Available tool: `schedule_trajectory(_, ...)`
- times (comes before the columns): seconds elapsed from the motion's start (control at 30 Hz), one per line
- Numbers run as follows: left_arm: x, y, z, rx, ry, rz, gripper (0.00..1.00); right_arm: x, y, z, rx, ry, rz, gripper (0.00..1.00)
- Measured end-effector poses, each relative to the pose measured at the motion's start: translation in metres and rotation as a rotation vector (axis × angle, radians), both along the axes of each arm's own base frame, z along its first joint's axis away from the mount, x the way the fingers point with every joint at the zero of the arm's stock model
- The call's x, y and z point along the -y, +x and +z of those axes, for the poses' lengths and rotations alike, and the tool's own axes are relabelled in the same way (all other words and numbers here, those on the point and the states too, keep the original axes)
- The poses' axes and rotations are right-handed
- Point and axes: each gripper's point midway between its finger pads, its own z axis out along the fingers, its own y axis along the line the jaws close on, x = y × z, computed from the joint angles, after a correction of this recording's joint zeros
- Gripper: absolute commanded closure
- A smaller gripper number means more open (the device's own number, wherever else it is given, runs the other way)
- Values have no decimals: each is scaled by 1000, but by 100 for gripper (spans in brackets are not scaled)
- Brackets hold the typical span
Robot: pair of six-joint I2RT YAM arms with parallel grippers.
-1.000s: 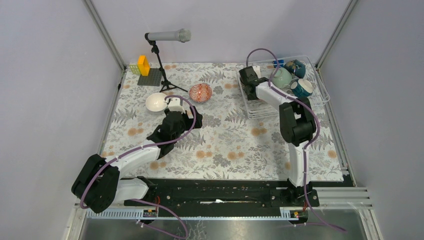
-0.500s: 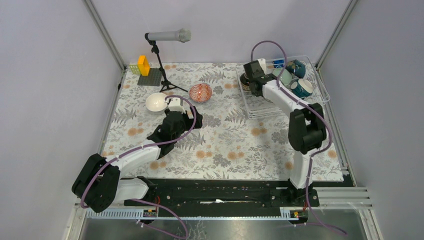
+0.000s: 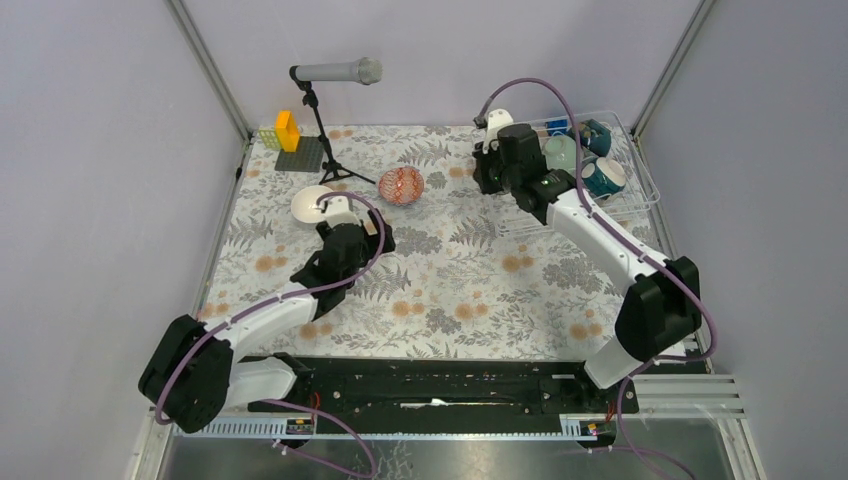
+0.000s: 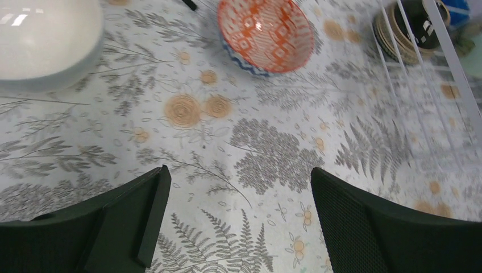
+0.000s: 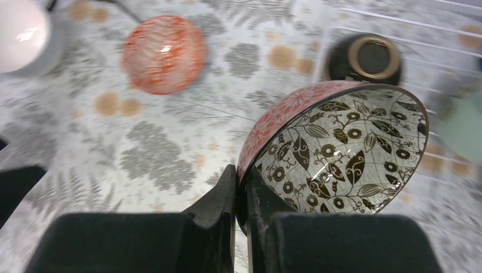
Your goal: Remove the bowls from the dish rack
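Right tool [image 5: 241,187] pinching floral bowl [image 5: 335,148] by rim. Since a second ago it has been lifted out of rack [image 3: 648,182] and is now at the rack's left edge, heading deskward. Left tool [image 4: 239,193] wide, empty.

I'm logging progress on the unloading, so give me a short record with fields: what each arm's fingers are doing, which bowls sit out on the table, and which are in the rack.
left fingers: open, empty, above the tablecloth near the white bowl
right fingers: shut on the rim of the floral bowl, which is held tilted
bowls on table: white bowl, red patterned bowl
bowls in dish rack: dark brown bowl, mint bowl
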Motion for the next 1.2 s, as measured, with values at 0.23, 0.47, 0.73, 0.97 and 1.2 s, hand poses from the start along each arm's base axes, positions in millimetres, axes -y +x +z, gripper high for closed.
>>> schedule_trajectory(0.23, -42, 0, 12, 25, -37, 265, 1, -62, -11, -5, -38, 120, 272, 100)
schedule_trajectory(0.47, -54, -1, 24, 63, -63, 338, 1, -138, -10, -34, -53, 39, 469, 100)
schedule_trajectory(0.73, -53, -1, 23, 62, -41, 320, 1, -177, 13, -77, -58, -70, 538, 100)
schedule_trajectory(0.97, -46, 2, 17, 51, -7, 274, 1, -187, 35, -100, -51, -154, 572, 100)
schedule_trajectory(1.2, -41, 2, 9, 30, 23, 231, 1, -188, 45, -124, -31, -271, 575, 77)
